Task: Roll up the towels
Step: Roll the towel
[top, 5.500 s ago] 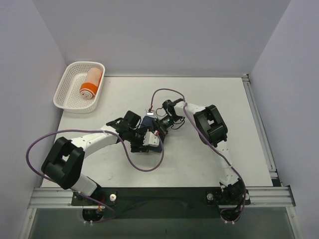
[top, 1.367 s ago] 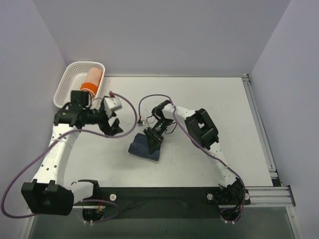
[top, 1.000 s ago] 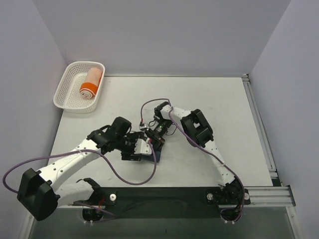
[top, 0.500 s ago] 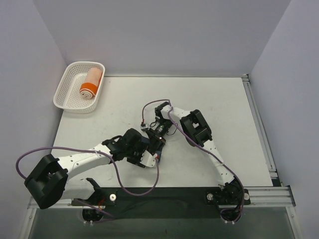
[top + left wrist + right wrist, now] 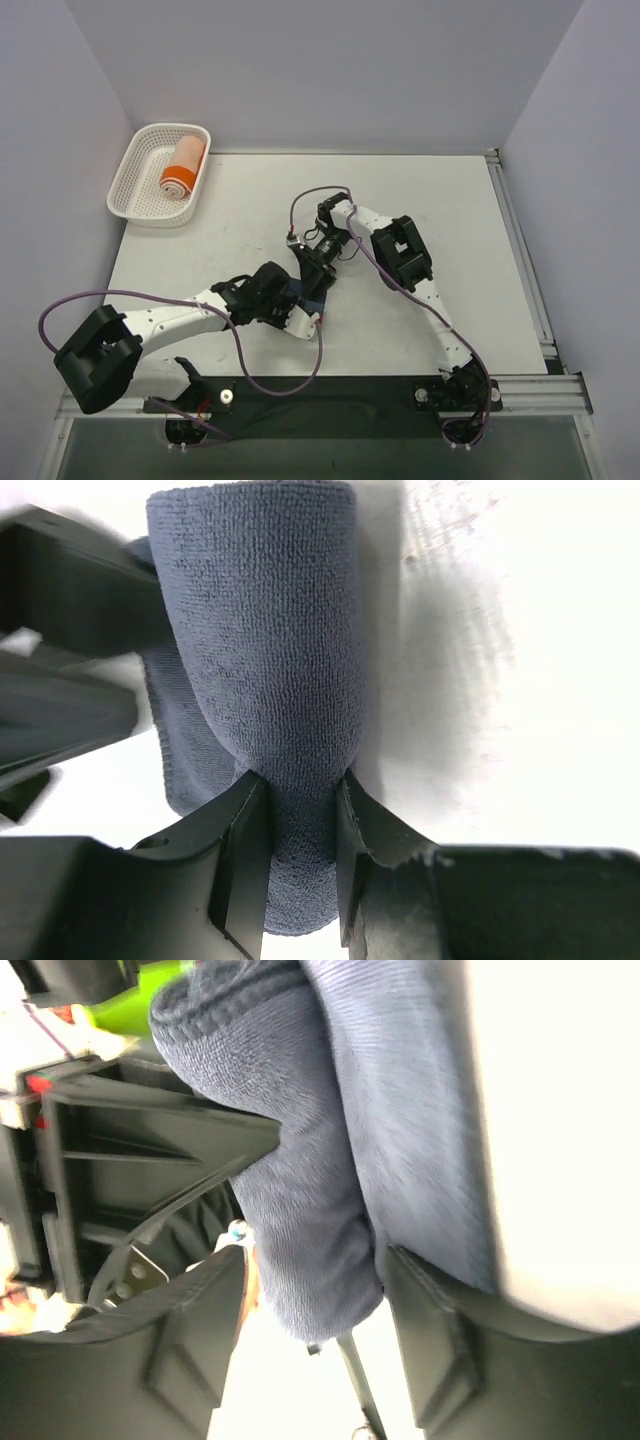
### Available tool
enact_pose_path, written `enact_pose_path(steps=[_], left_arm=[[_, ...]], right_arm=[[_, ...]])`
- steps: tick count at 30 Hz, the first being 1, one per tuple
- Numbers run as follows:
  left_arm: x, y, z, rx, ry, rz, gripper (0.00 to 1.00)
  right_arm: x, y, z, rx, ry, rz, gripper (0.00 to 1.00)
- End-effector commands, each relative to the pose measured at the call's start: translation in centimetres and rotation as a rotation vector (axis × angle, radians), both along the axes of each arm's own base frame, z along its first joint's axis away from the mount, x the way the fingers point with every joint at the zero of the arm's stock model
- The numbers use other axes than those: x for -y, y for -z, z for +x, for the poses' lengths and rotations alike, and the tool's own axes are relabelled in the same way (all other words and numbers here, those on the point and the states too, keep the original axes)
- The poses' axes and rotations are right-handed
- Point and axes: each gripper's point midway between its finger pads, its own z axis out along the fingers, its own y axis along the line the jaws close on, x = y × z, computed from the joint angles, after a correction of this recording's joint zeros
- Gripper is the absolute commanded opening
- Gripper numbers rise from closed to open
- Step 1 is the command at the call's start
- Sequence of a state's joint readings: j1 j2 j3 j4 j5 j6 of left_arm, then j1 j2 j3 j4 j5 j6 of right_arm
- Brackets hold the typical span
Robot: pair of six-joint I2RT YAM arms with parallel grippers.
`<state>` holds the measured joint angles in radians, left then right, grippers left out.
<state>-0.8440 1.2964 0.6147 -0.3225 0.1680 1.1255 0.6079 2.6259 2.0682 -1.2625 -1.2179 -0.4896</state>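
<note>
The rolled navy towel [image 5: 311, 289] lies mid-table between both grippers. In the left wrist view my left gripper [image 5: 300, 830] is shut on the near end of the navy towel [image 5: 265, 630], and the cloth is pinched in at the waist between the fingers [image 5: 245, 850]. My right gripper [image 5: 315, 1300] is open around the far end of the navy towel [image 5: 310, 1230], with a gap showing on one side. From above, the left gripper [image 5: 298, 306] and the right gripper [image 5: 313, 264] nearly meet over the roll. The orange towel [image 5: 182, 167], rolled with its white band showing, lies in the basket.
The white lattice basket [image 5: 125, 192] stands at the table's back left corner. Purple cables loop beside both arms. Grey walls enclose the table on three sides, and a metal rail [image 5: 520, 250] runs along the right edge.
My left jaws have closed onto the navy roll. My right jaws have opened and let it go, and the right wrist has drawn back slightly toward the far right.
</note>
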Motion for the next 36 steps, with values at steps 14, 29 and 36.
enact_pose_path(steps=[14,29,36], left_arm=[[-3.2,1.5,-3.4,-0.688,-0.25,0.185,0.03],[-3.7,4.0,4.0,-1.009,-0.243,0.295,0.24],[-3.6,5.9,5.5,-1.138,-0.259,0.364,0.27]], right_arm=[[10.2,-9.8,11.2,0.643,0.407,-0.148,0.83],[12.9,-14.7,1.5,0.944,0.27,-0.025,0.82],[10.8,-13.4,-2.3,1.082,-0.004,0.0,0.81]])
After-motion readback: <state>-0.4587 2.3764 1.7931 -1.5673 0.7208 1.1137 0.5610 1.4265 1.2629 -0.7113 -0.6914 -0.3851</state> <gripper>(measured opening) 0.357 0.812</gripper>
